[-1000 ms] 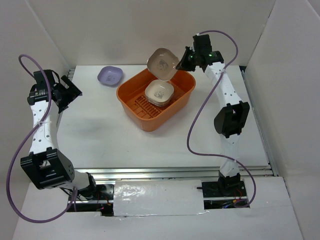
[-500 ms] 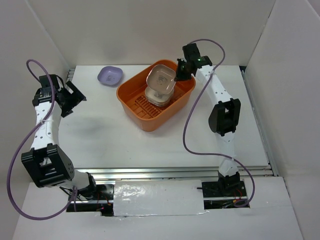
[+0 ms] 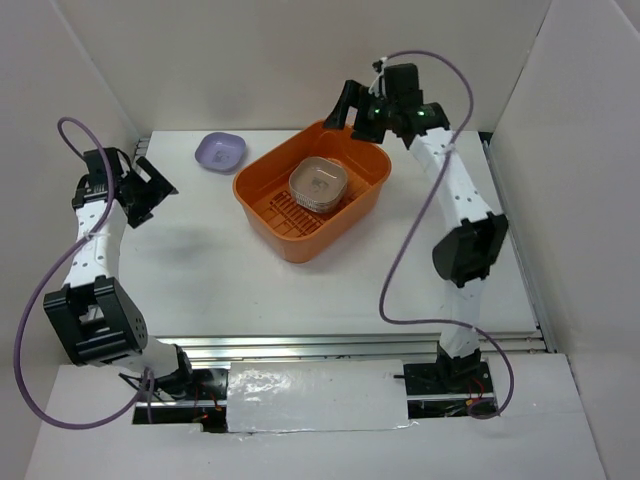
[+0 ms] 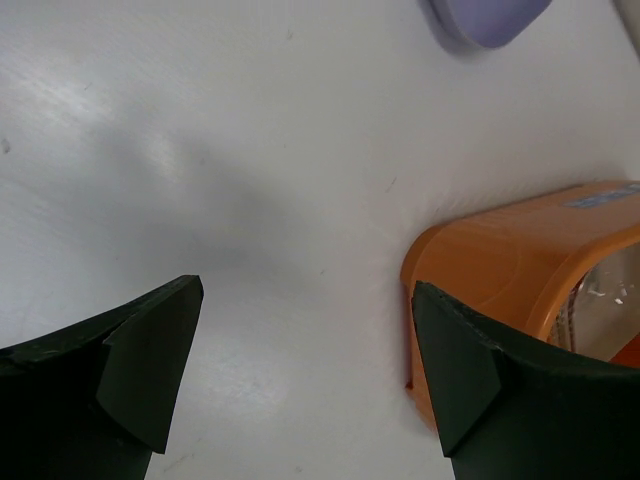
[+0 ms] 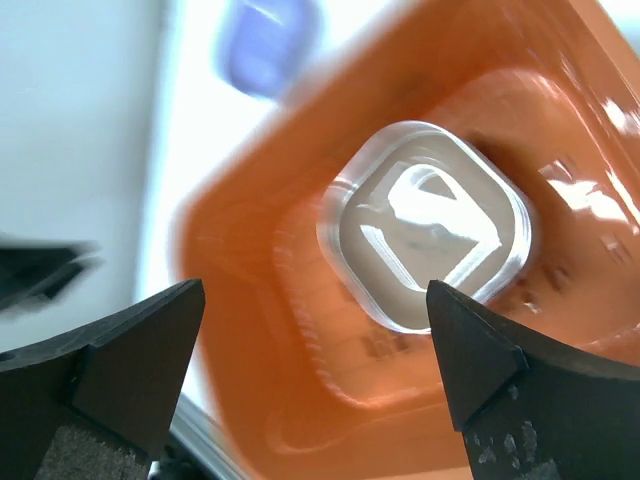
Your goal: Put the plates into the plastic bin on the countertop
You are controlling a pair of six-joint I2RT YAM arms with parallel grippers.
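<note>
Right fingers (image 5: 130,380) are spread wide with nothing between them, hanging above the far side of the orange bin (image 3: 268,212). Left fingers (image 4: 140,370) are spread and empty too, over the table (image 3: 200,270) off the bin's left side. Stack of plates (image 3: 318,184) sits inside the bin on its grid floor. One purple plate (image 3: 220,151) is out on the table near the back wall, apart from the bin. My worry: it's shallow and lies flat, so a pinch on its edge could just skid it into the wall. Also the right pair hangs close to the rim, and a bump there could shift the stack.
</note>
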